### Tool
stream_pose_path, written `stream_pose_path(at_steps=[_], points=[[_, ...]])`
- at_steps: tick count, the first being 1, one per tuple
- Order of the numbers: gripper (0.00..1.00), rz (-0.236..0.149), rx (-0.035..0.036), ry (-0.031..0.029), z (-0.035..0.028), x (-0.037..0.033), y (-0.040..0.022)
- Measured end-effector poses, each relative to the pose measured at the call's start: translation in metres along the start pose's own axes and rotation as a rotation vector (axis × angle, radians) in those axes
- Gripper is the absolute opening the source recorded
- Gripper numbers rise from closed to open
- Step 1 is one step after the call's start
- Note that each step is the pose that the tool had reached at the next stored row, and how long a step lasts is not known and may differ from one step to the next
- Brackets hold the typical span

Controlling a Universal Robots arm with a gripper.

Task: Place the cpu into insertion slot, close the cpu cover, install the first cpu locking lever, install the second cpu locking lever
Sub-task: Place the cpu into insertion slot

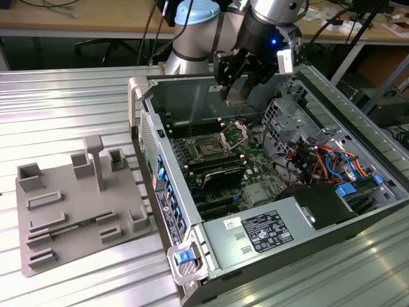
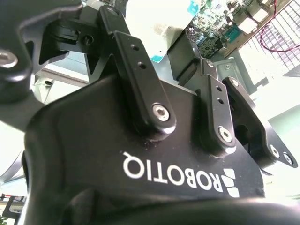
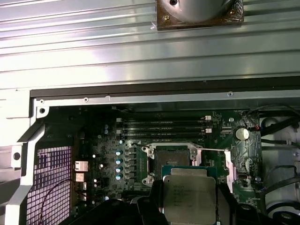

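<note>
Zero of four steps finished. Pinching the cpu [image 3: 190, 194] in the end effector [image 1: 238, 93], above the bare insertion slot [image 3: 171, 154] and raised cpu cover [image 1: 233, 132]. Left: seating, closing, latching twice.

Silver arm [image 1: 275, 13] w/ pale-blue joint cap [image 1: 195, 13], black gripper [image 1: 238, 91], hex screws [image 2: 160, 111], white lettering [image 2: 173, 174].

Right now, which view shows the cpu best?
First wrist view: the cpu faces the camera, metal top plain, gripped in the hand. Exterior view gives a small pale piece under the hand. Second wrist view gives the hand's back links.
</note>
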State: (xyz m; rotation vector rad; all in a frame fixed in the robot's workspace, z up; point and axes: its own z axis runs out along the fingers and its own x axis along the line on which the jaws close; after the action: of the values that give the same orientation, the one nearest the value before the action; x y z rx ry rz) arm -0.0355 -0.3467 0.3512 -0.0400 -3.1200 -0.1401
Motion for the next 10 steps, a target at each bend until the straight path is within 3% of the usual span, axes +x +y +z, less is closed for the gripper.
stream_pose_path(at_steps=[10], points=[[0.55, 0.000, 0.0001, 0.0001, 0.0032, -0.0001, -0.0016]])
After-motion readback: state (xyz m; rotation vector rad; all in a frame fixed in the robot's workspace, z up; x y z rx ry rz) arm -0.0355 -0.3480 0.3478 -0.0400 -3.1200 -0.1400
